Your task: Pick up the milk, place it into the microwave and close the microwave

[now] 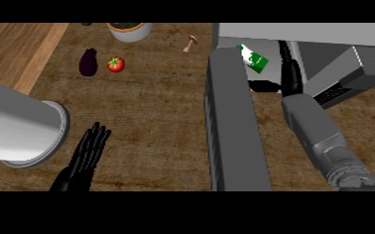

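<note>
Presently, milk: green-and-white milk carton [251, 58] tilted inside the grey microwave [322, 54], far right.
Right hand: black hand [289, 74] reaching in beside carton; grip hidden, cannot tell.
Left hand: black hand [86, 153] flat, fingers straight, near left on wooden surface [154, 109].
Door: grey microwave door [233, 124] open.

Kitchen: wooden counter [147, 109] with microwave [322, 64], tomato [116, 64], eggplant [89, 62].

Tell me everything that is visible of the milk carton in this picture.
The milk carton is white with a green printed panel and looks like cardboard. It is tilted, not upright, just inside the opening of the grey microwave, right of its open door. The black right hand reaches in beside it; below it is the light grey microwave floor, and contact cannot be judged. Its lower part is in view.
</note>
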